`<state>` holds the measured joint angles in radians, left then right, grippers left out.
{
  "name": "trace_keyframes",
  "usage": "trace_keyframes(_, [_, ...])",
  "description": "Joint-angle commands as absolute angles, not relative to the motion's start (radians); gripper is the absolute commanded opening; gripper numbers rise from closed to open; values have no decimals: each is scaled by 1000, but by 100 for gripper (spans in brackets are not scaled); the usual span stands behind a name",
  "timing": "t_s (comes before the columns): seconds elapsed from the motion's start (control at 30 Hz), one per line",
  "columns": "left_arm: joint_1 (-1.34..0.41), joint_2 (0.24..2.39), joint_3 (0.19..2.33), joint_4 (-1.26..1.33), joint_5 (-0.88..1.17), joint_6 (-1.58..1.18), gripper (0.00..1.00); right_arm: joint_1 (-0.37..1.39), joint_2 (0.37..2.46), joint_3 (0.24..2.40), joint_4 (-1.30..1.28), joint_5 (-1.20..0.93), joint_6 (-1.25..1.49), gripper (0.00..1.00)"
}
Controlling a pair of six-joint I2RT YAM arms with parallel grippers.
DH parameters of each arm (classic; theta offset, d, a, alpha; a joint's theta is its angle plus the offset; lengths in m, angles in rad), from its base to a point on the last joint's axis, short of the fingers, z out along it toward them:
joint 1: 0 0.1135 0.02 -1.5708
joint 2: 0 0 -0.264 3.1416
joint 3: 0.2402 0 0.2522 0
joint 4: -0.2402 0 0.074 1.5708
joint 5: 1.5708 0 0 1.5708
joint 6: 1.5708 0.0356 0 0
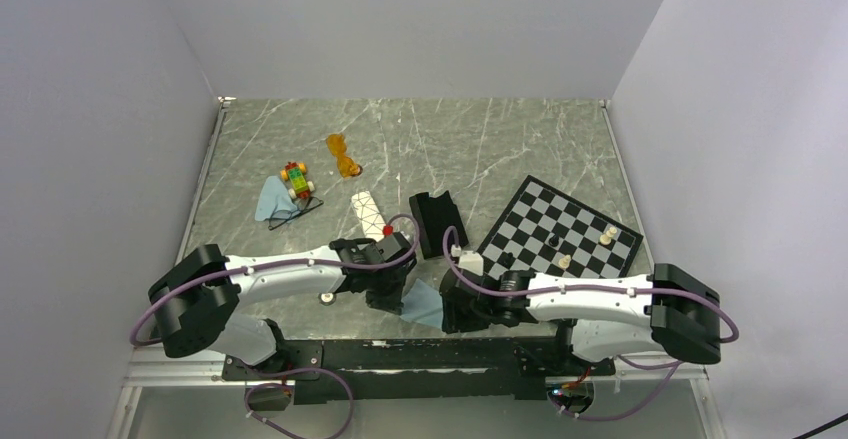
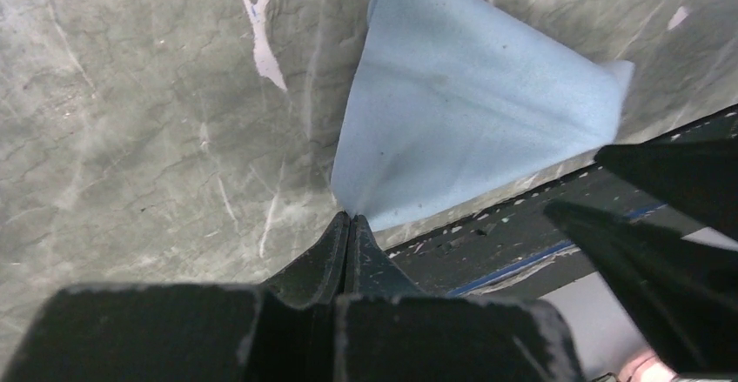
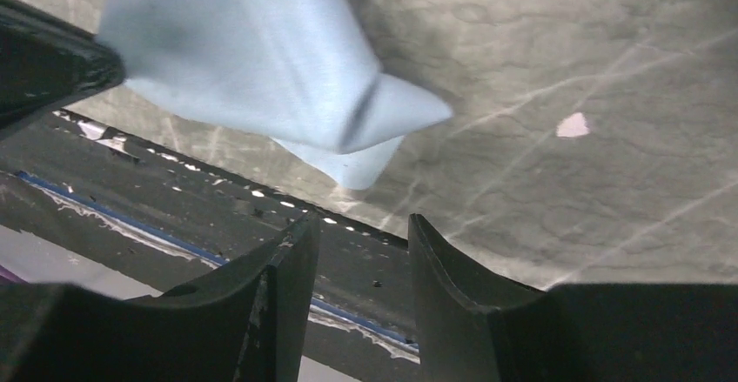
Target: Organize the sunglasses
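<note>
The orange translucent sunglasses [image 1: 345, 156] lie at the back middle of the table. The thin black wire-framed sunglasses [image 1: 303, 206] lie on the left, partly on a blue cloth [image 1: 271, 200]. Neither pair shows in the wrist views. My left gripper [image 1: 392, 297] is low at the front edge, shut on the corner of a second light blue cloth [image 1: 425, 307]. In the left wrist view its tips [image 2: 348, 218] pinch that cloth [image 2: 470, 112]. My right gripper [image 1: 452, 311] is open and empty [image 3: 357, 234], just short of the cloth's other corner [image 3: 252, 69].
An open black oblong case [image 1: 432, 221] stands mid-table, with a white patterned case [image 1: 368, 214] to its left. A toy car [image 1: 296, 179] sits by the left cloth. A chessboard [image 1: 560, 231] with several pieces lies on the right. The table's front edge [image 3: 218, 191] is right under both grippers.
</note>
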<state>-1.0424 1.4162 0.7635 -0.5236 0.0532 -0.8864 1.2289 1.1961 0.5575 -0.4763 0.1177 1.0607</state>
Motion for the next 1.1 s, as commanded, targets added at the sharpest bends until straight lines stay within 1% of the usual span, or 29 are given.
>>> trace_keyframes(0.0, [-1048,1401,763,-440,66,-937,0,1266,1235,642,-502,182,1068,46])
trace_keyframes(0.37, [-1046,1391,750,-420,22,-982,0,1339,1383,756,-605,286,1096,41])
trace_keyframes(0.57, [-1046,1377,729,-408,8,-995,0,1342,1415,763,-617,325,1108,39])
trace_keyframes(0.73, [-1046,1380,722,-392,13,-996,0,1342,1446,763,-576,320,1088,36])
trace_keyframes(1.07, [-1047,1356,676,-341,11,-1023,0,1344,1499,808,-596,315,1071,33])
